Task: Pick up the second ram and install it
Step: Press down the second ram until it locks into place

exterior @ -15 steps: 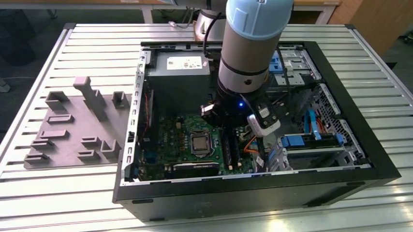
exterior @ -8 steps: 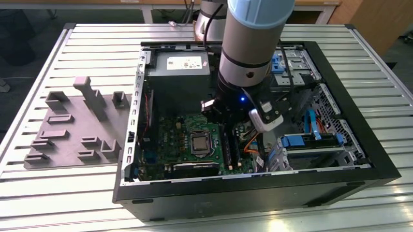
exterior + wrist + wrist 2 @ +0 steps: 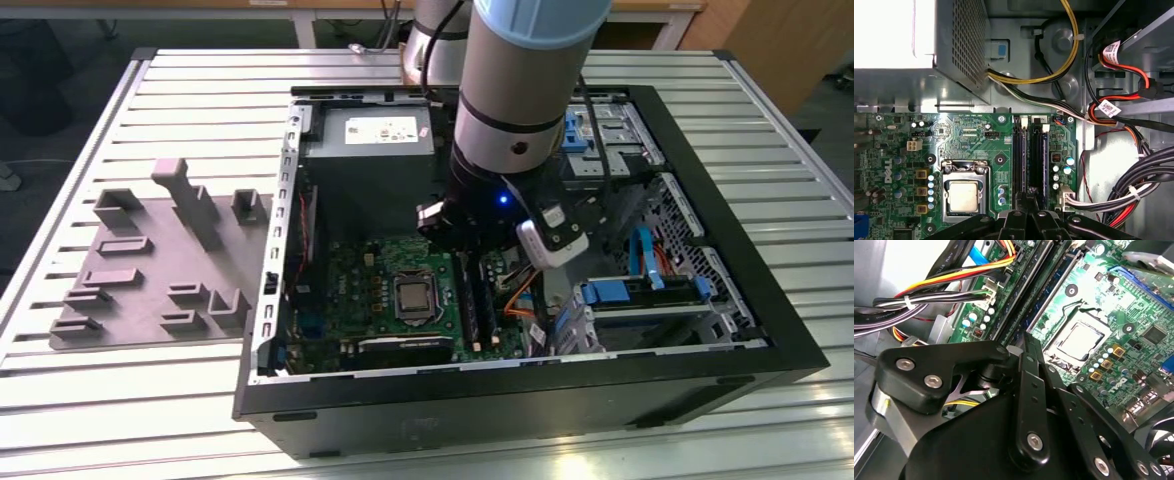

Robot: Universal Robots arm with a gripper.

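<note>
Tool (image 3: 1030, 200) fingers pinched narrow over slot rails (image 3: 1030, 155) inside computer case (image 3: 747, 365), grip contents unclear

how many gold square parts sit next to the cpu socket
3, in one row beside the cpu socket, on its side away from the memory slots: one end square, middle square, other end square. None seems hidden.

Arm (image 3: 514, 90) hides slot rails (image 3: 470, 290) (partly).
</note>
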